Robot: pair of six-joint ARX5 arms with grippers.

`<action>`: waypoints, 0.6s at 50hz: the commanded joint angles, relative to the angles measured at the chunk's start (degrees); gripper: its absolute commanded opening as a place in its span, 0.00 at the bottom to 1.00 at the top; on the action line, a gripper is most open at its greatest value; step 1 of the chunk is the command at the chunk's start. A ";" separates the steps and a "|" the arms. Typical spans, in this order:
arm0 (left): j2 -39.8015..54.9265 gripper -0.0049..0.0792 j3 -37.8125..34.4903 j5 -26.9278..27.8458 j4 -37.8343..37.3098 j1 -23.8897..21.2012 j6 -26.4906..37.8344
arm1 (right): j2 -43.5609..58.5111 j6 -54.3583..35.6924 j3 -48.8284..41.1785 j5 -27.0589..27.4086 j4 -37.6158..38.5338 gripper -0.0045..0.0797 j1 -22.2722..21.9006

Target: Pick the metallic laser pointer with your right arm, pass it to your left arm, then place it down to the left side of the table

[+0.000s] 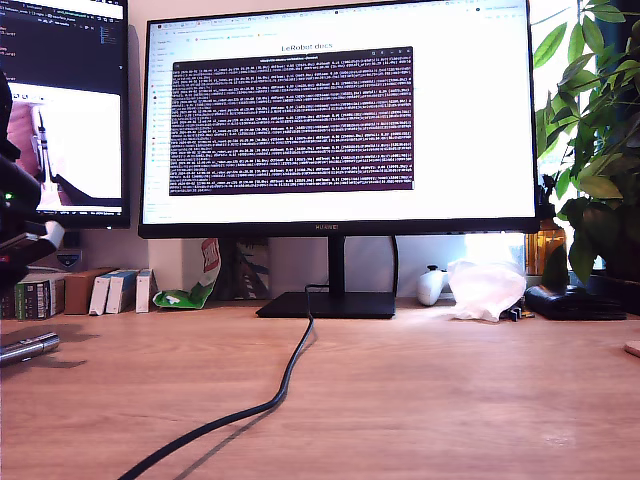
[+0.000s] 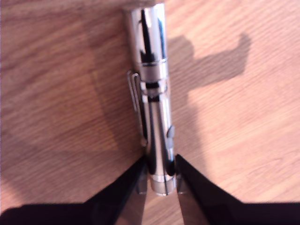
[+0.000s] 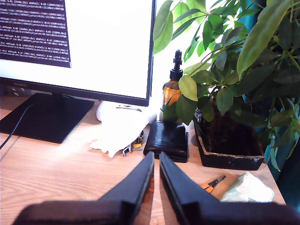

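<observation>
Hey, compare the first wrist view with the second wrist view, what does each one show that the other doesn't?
Only the first wrist view shows the metallic laser pointer, its end between the tips of my first gripper. Only the second wrist view shows my second gripper with nothing between its near-closed tips, the monitor, a potted plant, an amber bottle and a black wallet. Both show the wooden table.
</observation>
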 commanded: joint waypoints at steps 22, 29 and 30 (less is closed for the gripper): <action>-4.85 0.20 4.83 3.58 -3.43 0.17 -0.04 | 0.00 -0.02 -0.09 -0.20 1.07 0.04 2.47; -8.92 0.03 4.83 3.56 -2.89 0.39 -0.09 | 0.00 0.04 -0.09 -0.20 1.01 0.04 2.47; -9.44 0.03 4.83 3.56 -2.64 0.39 -0.09 | 0.00 0.04 -0.09 -0.20 1.01 0.04 2.47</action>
